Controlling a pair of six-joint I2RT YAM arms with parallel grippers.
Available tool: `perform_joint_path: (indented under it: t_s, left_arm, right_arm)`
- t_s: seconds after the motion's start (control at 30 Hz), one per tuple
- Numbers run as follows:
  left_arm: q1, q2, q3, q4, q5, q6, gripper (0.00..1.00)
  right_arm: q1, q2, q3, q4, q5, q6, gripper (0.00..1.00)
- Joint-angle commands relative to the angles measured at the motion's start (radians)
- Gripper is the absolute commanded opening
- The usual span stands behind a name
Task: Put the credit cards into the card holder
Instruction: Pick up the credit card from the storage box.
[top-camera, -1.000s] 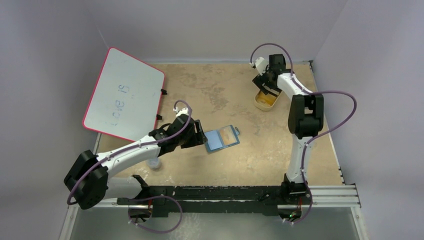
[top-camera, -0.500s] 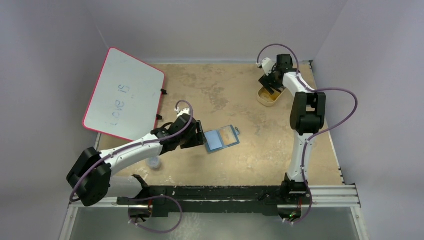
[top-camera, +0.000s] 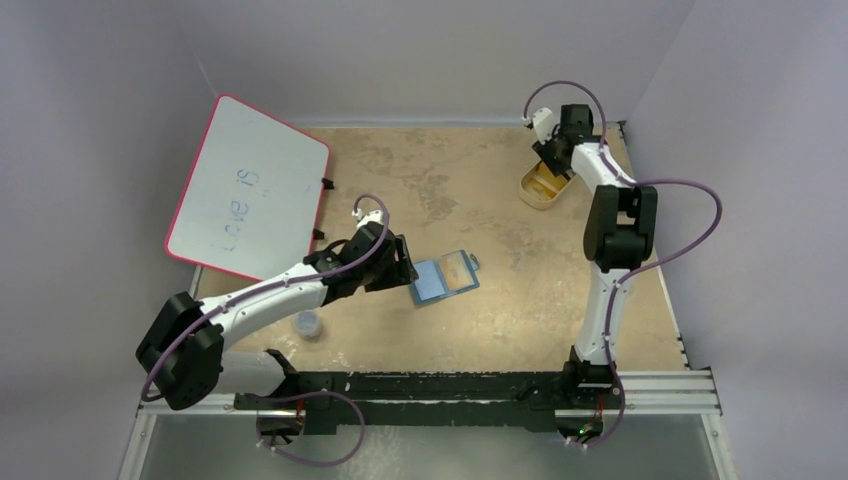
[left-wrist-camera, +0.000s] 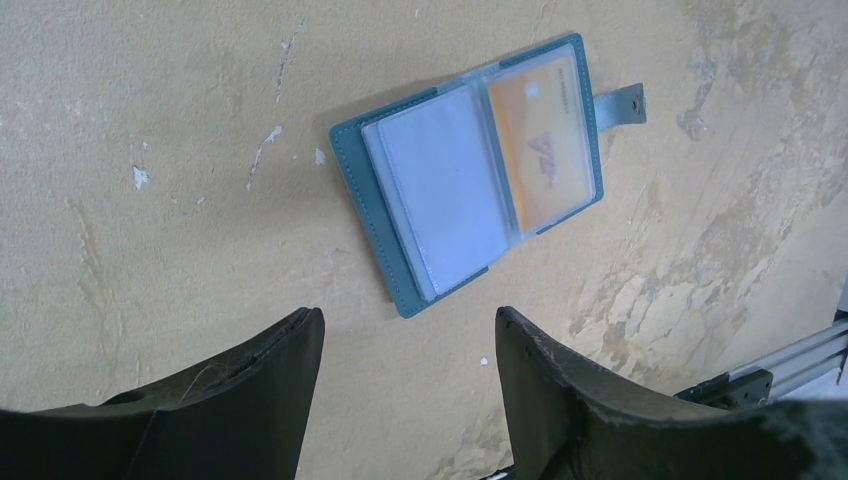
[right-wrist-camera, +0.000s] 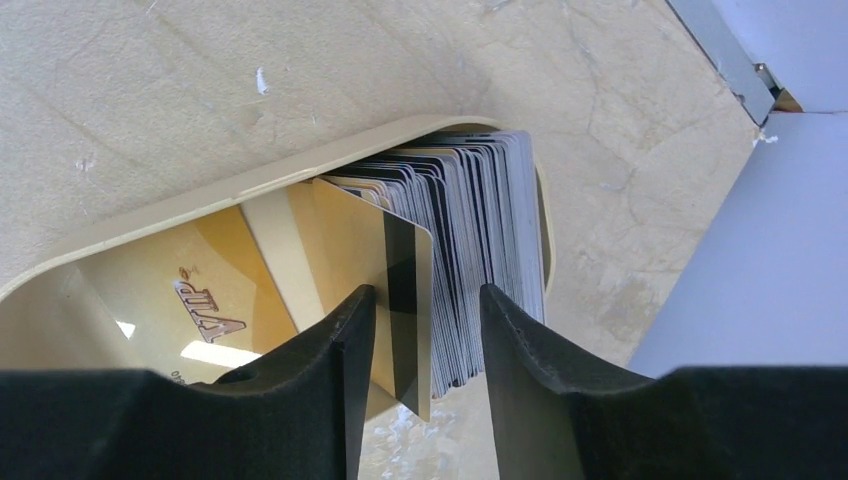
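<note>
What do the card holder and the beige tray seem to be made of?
The card holder looks like matte teal faux leather, perhaps fabric; its inner pockets seem clear glossy plastic, since a card shows through. The beige tray looks like smooth moulded plastic with a rounded rim.

I see the blue card holder (top-camera: 444, 277) lying open mid-frame, one orange card (left-wrist-camera: 545, 140) pocketed, and the credit cards (top-camera: 541, 187) stacked on edge at upper right.

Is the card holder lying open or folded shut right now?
Open. The card holder lies spread flat on the table, clear pockets facing up, with an orange card in one pocket; the other looks empty.
</note>
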Motion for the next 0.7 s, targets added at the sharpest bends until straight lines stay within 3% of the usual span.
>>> perform_joint_path:
  t_s: [0.0,0.27,0.37,0.53,0.67]
  left_arm:
    - [0.005,-0.007,0.025,0.034,0.002,0.005,0.63]
    - [0.006,-0.017,0.012,0.039,0.004,0.003,0.63]
    - [0.006,-0.023,0.003,0.046,0.005,0.0,0.63]
    - [0.005,-0.031,-0.018,0.056,0.005,-0.008,0.63]
    - [0.006,-0.026,-0.024,0.065,0.007,-0.015,0.63]
  right_arm:
    - [-0.006,-0.08,-0.005,0.047,0.07,0.01,0.43]
    - [-0.004,-0.103,-0.004,0.068,0.112,0.014,0.3]
    - [0.0,-0.117,0.003,0.063,0.094,0.014,0.18]
    - [0.003,-0.141,0.015,-0.017,-0.056,0.042,0.02]
    - [0.006,-0.171,0.024,-0.105,-0.244,0.119,0.0]
